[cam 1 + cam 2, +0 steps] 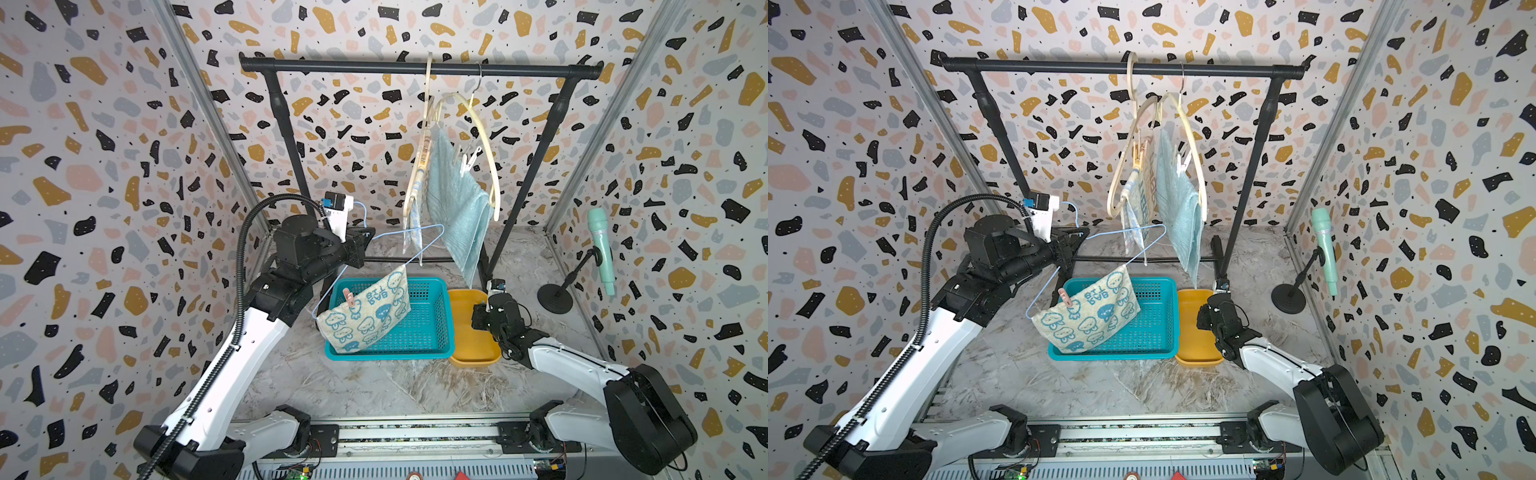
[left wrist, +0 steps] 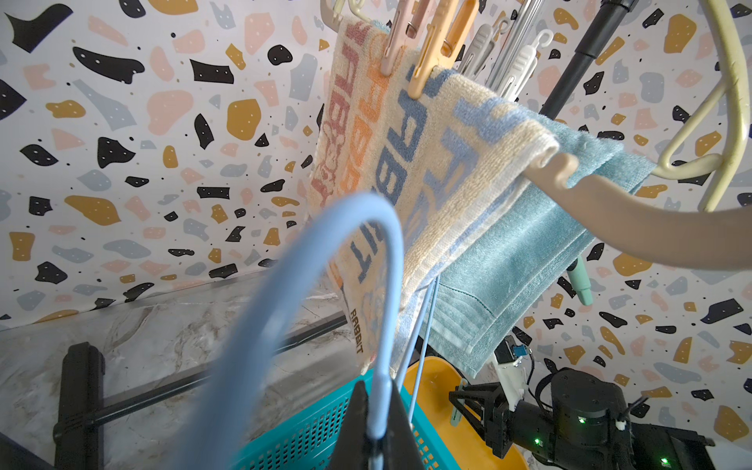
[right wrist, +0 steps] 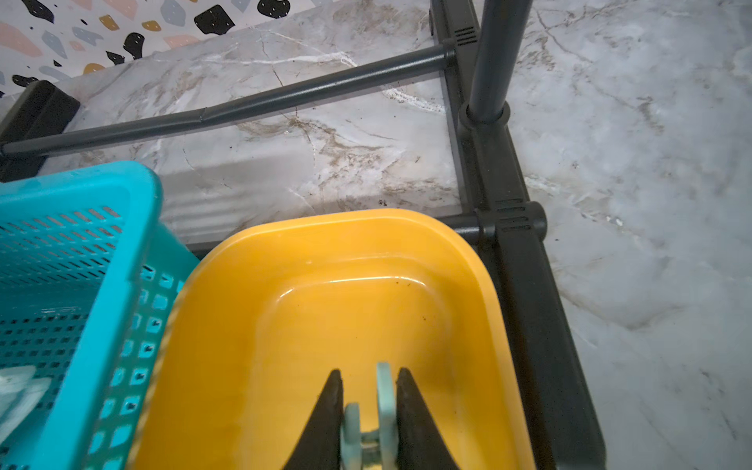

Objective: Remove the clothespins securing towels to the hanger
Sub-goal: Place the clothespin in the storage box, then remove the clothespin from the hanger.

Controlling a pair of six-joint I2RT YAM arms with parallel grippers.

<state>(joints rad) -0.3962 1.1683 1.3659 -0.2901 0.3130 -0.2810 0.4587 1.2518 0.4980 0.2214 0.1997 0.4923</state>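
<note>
Right wrist: mint clothespin in right gripper | top views: indistinct

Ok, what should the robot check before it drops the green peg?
1. Mint clothespin held in the right gripper: ok.
2. Yellow tray beneath that pin: ok.
3. Drop low enough that the pin won't bounce out: cannot tell.
4. Left gripper shut on the blue hanger: ok.
5. Cartoon towel free of pins: not ok, a pink clothespin grips it.
6. RABBIT towel free of pins: not ok, an orange clothespin is clipped on.
</note>
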